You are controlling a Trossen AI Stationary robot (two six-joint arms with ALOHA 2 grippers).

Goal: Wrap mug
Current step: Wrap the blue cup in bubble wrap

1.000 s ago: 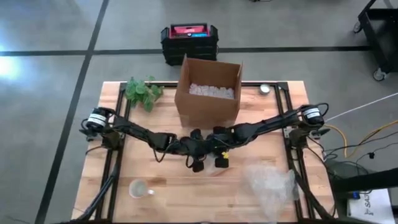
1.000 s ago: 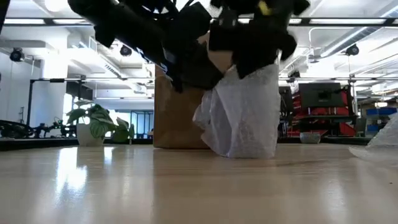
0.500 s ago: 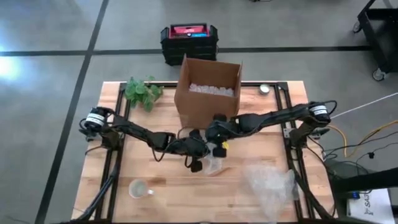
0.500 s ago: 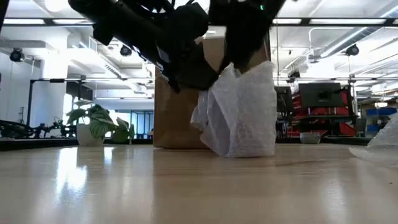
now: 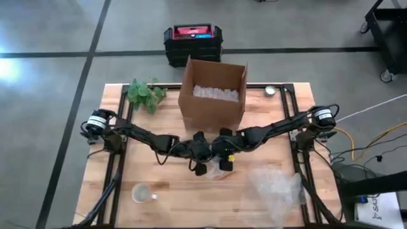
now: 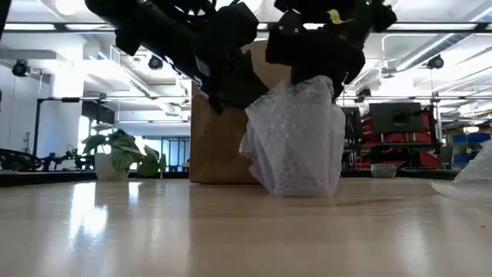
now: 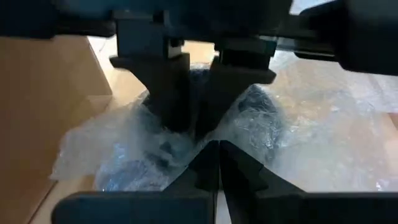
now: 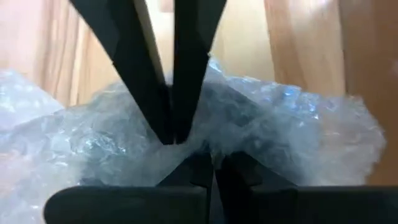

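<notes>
Low view: both grippers' fingers are pinched closed on the bubble wrap (image 6: pixel 296 142) bundled around the mug, left gripper (image 5: pixel 200 167) beside right gripper (image 5: pixel 225 164), at mid-table (image 5: pixel 172 187). Behind stands an open cardboard box (image 5: pixel 213 95) holding white packing peanuts (image 5: pixel 216 93).

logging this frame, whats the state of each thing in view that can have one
wrapped mug: covered in bubble wrap, standing on the table
left gripper: shut on the wrap
right gripper: shut on the wrap
cardboard box: open, white filler inside
clear cup: upright, unwrapped, near the front left
spare bubble wrap: loose and crumpled at the front right
plant: upright, back left
</notes>
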